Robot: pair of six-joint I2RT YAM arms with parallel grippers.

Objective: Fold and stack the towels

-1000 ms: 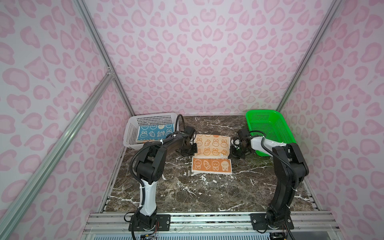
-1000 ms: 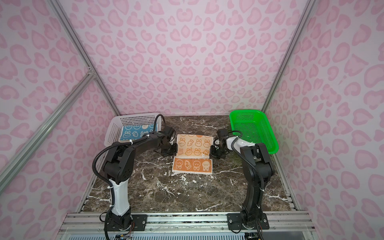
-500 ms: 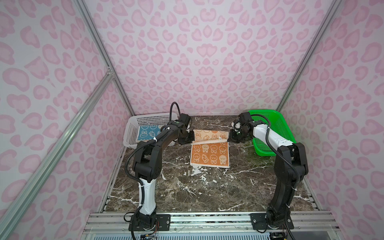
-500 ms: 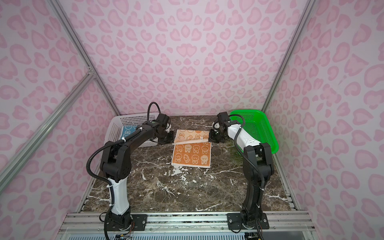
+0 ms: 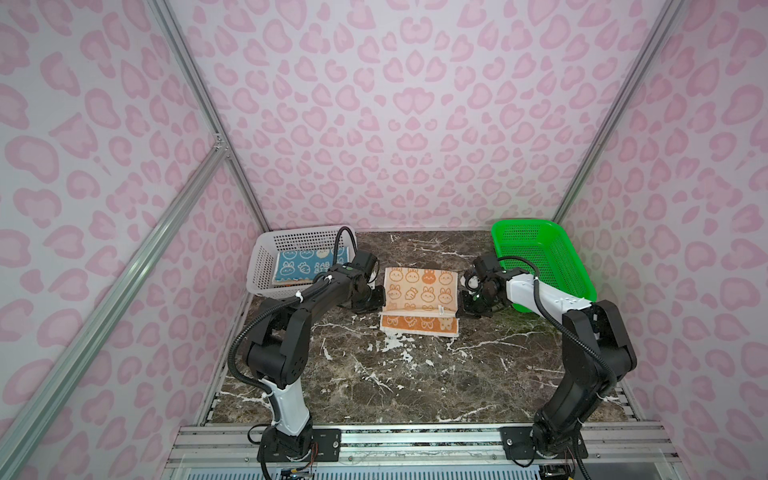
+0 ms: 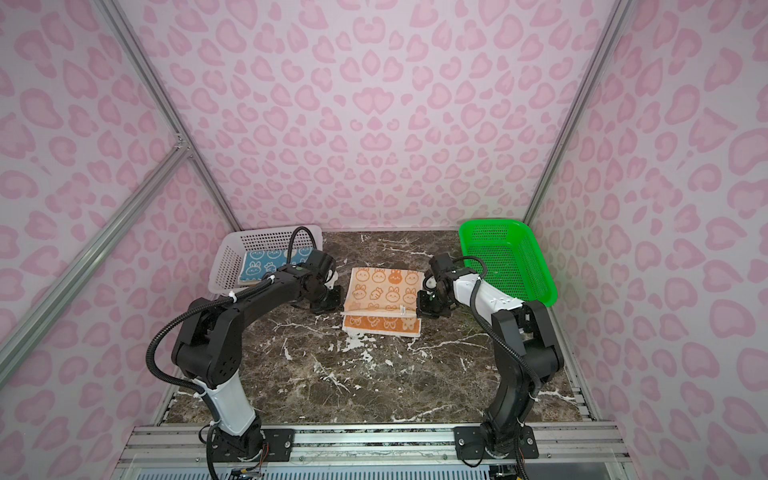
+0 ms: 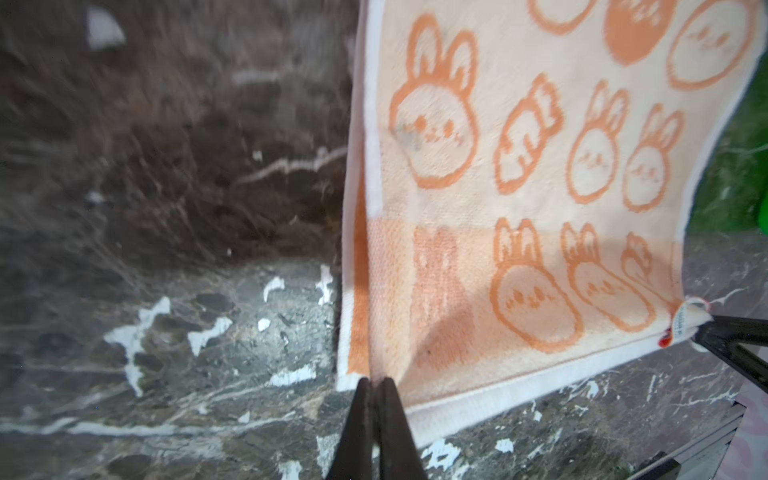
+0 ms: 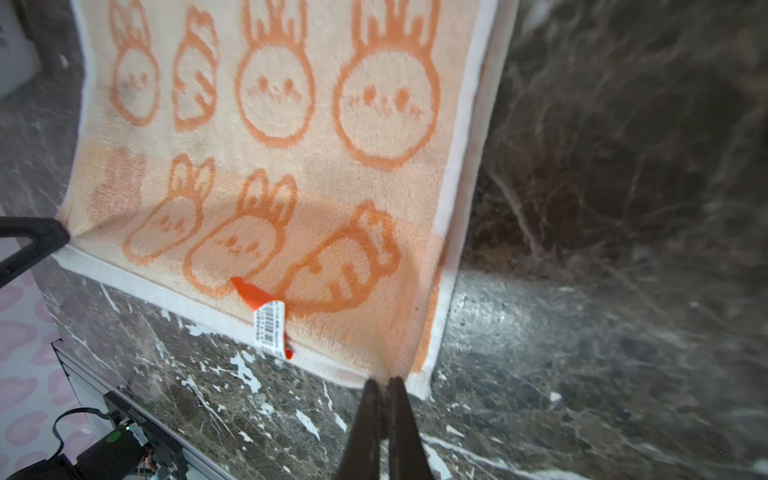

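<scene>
Jaws of the left gripper [image 7: 374, 380] and right gripper [image 8: 384, 380] were clamped on raised corners of the orange towel [image 5: 419, 291], midway across the table [image 5: 374, 374]; unequal pulling could have skewed the fold.

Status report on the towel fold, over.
Left gripper, right gripper: jaws shut on towel corners. Far edge drawn over, near strip uncovered. Nothing in the way.

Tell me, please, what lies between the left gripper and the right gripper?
The orange towel: its held edge spans from the left gripper to the right gripper, each shut on a corner, as both top views show.
</scene>
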